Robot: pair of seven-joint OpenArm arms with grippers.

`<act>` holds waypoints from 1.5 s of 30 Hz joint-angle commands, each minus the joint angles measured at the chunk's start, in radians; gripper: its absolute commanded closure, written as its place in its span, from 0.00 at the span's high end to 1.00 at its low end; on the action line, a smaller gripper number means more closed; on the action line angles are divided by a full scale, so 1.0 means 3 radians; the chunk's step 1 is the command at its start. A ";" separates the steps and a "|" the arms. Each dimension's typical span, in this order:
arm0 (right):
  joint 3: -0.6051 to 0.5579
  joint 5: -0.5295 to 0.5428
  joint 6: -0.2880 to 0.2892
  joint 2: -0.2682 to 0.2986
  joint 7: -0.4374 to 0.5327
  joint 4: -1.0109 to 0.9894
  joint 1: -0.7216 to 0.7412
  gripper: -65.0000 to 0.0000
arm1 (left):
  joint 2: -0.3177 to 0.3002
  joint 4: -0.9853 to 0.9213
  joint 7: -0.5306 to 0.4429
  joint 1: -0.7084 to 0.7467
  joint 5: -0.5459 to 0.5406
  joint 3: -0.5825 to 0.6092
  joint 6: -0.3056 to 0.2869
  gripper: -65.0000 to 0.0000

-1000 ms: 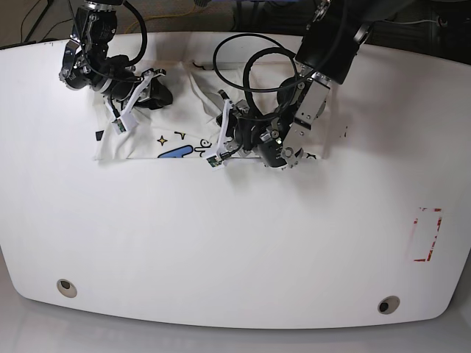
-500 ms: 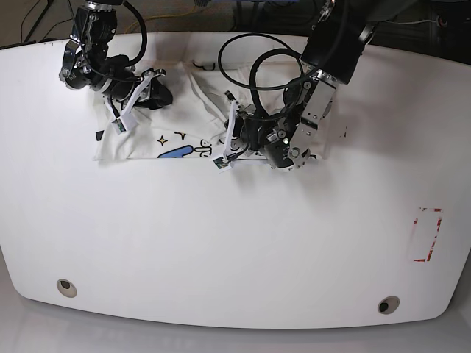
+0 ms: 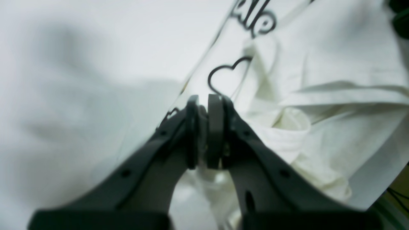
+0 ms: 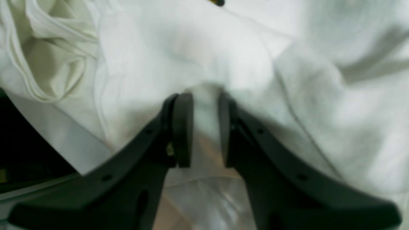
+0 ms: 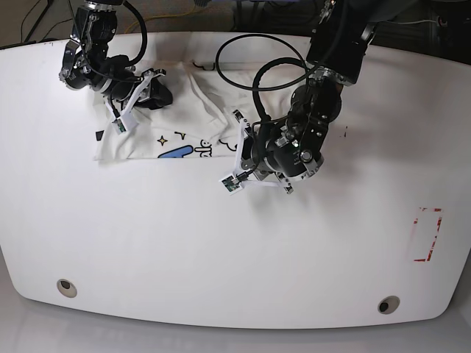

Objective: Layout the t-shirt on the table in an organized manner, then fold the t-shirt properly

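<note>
where the left wrist view looks down, one left gripper point(image 3: 207, 99) has its two dark fingers point(image 3: 214, 127) pressed together on a pale fold of the shirt point(image 3: 335, 64). a black heart outline and some black letters are printed on the cloth just above the tips, and bare table point(image 3: 96, 48) fills the left of that view. the picture is soft, so the pinched layer is hard to make out.

in the right wrist view, one right gripper point(image 4: 206, 95) has its two fingers point(image 4: 183, 127) a little apart, with a ridge of white cloth point(image 4: 191, 48) caught between them. folds bunch at the upper left.

seen from the base view, one shirt point(image 5: 184, 125) lies crumpled at the far side of the one white table point(image 5: 221, 257), left of centre, with a blue print and small stars showing along its near edge. two arms reach onto it: the right gripper point(image 5: 121, 118) at the shirt's left end, the left gripper point(image 5: 235, 173) just past its near right edge. two grommet holes point(image 5: 66, 287) sit near the front edge, and one red dashed mark point(image 5: 427, 235) lies at the right.
</note>
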 commanded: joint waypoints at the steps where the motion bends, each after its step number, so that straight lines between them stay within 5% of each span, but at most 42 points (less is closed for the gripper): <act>1: 0.0005 -0.0161 -0.0031 0.0026 -0.0149 0.0000 -0.0013 0.22 | 0.0036 0.0064 -0.0020 -0.0093 0.0054 0.0002 -0.0006 0.04; 33: 0.0000 -0.0161 -0.0031 0.0026 -0.0149 0.0000 -0.0013 0.22 | 0.0169 -0.0310 -0.0194 -0.0426 0.0074 0.0007 -0.0001 0.06; 45: 0.0000 -0.0161 -0.0031 0.0026 -0.0149 0.0005 -0.0013 0.22 | 0.0215 -0.0284 -0.0189 -0.0426 0.0069 0.0007 -0.0006 0.44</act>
